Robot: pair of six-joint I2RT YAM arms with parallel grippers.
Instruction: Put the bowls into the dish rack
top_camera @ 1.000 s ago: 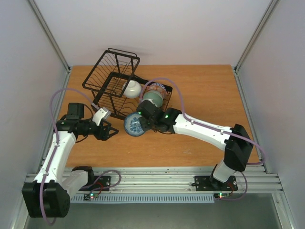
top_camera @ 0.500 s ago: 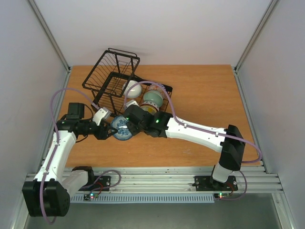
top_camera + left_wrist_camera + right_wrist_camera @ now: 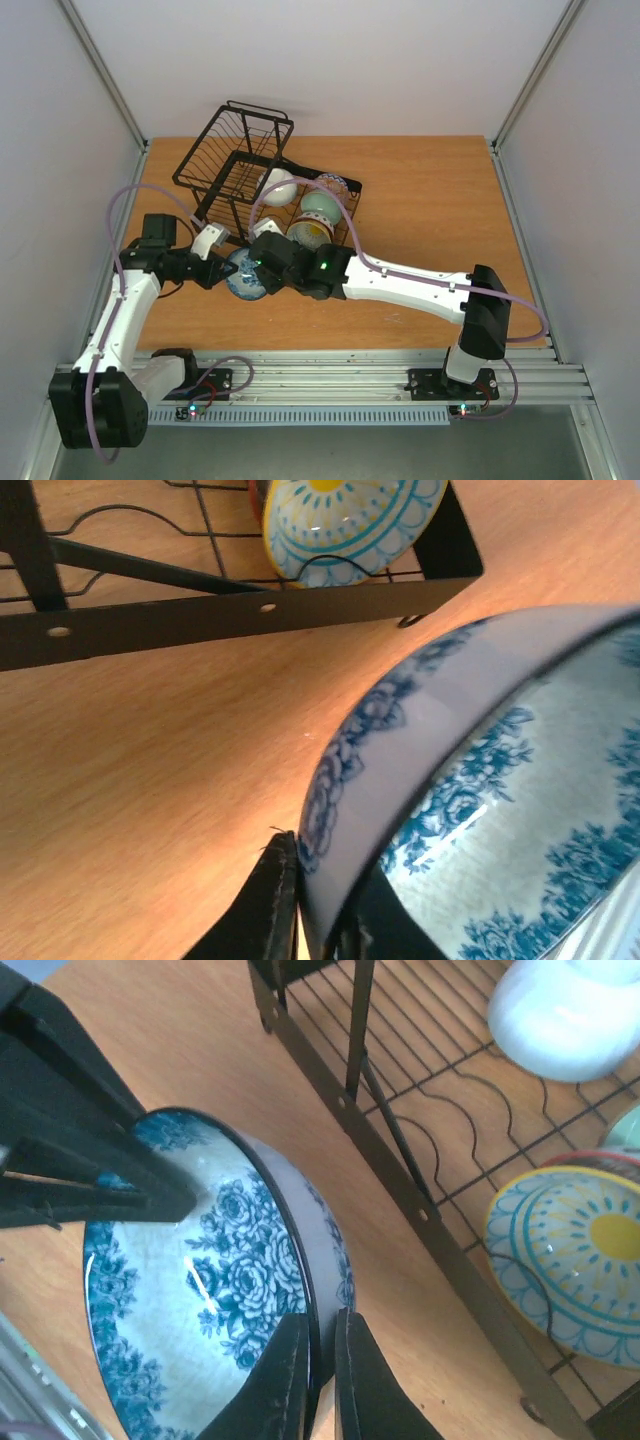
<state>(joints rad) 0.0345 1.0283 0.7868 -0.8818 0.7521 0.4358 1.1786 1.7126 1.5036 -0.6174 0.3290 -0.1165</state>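
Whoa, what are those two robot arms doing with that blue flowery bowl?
Both arms have hold of the blue flowery bowl at once. The right arm's fingers pinch its rim, and the left arm's fingers are closed on the rim across from them, so it looks like a handover. The bowl is tipped up just outside the dish rack. A white bowl, a green bowl and a yellow-centred bowl sit in the rack.

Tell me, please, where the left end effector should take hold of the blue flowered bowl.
Grip the blue flowered bowl by its thin rim, coming from the left, opposite the right end effector that pinches it. It is tilted up, so one finger fits inside, one outside.
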